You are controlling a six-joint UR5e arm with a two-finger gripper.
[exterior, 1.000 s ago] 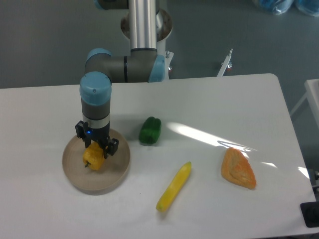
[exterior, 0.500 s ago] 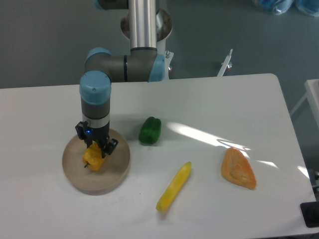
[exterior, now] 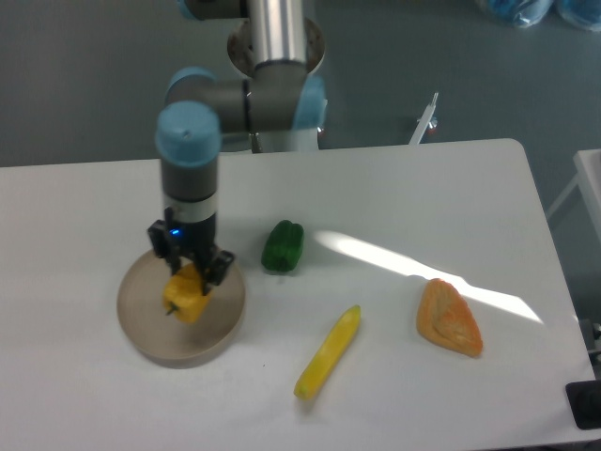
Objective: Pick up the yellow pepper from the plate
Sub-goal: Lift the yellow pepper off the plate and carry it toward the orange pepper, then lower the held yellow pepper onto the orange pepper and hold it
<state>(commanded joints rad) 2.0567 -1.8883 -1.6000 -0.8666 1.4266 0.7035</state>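
The fingers [exterior: 191, 272], pinching the pepper [exterior: 187, 298], have risen a little and shifted right since a moment ago, the pepper now seemingly lifted just above the plate [exterior: 141, 329] at the counter's left.

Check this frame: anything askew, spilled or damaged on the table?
Nothing stands out. The gripper holds the yellow pepper over the plate; the green pepper, the long yellow piece and the orange wedge lie apart, intact.

2 peppers (1 yellow [exterior: 186, 299], 1 green [exterior: 283, 246]), 1 plate [exterior: 150, 324], 1 banana-like piece [exterior: 328, 352], 1 orange wedge [exterior: 449, 318]
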